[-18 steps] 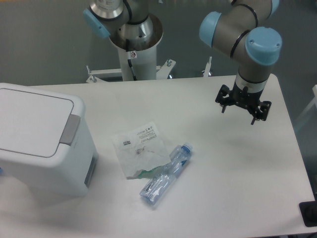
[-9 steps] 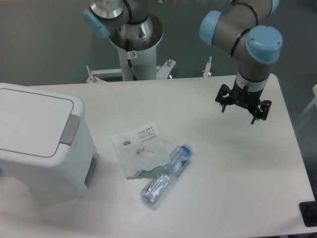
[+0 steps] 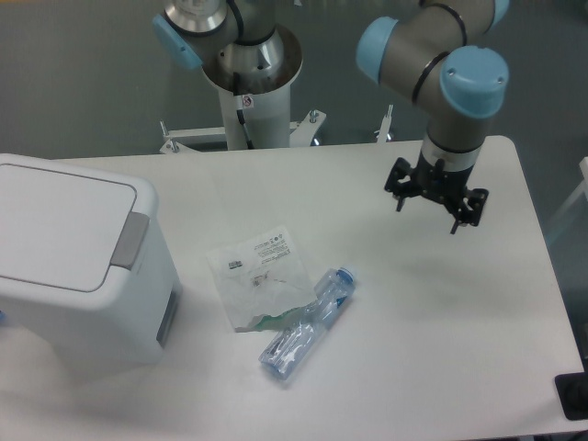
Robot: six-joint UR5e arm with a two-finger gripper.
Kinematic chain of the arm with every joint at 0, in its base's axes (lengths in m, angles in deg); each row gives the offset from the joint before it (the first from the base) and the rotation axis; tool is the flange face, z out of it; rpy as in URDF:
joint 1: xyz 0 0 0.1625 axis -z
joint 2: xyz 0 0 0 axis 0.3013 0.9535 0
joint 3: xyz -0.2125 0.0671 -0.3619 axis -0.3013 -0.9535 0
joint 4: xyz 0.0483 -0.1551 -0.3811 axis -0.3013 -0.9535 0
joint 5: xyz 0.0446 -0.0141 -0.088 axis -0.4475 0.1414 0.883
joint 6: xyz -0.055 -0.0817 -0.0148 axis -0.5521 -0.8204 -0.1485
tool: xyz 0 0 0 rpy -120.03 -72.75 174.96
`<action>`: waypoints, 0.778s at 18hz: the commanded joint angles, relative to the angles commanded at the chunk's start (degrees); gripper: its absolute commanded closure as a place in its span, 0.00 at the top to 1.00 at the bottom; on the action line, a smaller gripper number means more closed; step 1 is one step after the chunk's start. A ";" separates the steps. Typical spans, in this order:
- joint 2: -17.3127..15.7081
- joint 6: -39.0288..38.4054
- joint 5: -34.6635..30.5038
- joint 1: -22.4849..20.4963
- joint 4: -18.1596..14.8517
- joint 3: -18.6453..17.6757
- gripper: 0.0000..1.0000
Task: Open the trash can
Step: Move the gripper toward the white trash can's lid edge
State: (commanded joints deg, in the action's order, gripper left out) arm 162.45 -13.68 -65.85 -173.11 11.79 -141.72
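Observation:
The trash can [image 3: 78, 266] is a large white boxy bin at the left of the table. Its flat white lid [image 3: 55, 220] is shut, with a grey push tab [image 3: 131, 242] on its right edge. My gripper [image 3: 428, 213] hangs above the right part of the table, far to the right of the bin. Its two black fingers are spread apart and hold nothing.
A clear plastic bag with a printed label [image 3: 257, 278] lies at the table's middle. A crushed clear plastic bottle with a blue cap [image 3: 308, 323] lies next to it. The arm's base column [image 3: 248, 87] stands behind the table's far edge.
My gripper has moved a little to the left, toward the table's middle. The bin, bag and bottle have not moved.

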 joint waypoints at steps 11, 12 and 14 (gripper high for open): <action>-1.50 -18.28 8.70 8.53 -0.17 1.49 1.00; -1.59 -20.47 8.79 8.70 -0.18 1.93 1.00; -1.76 -25.04 9.32 10.63 -0.18 3.68 1.00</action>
State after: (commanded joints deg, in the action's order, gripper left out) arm 160.68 -38.72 -56.54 -162.48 11.62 -138.03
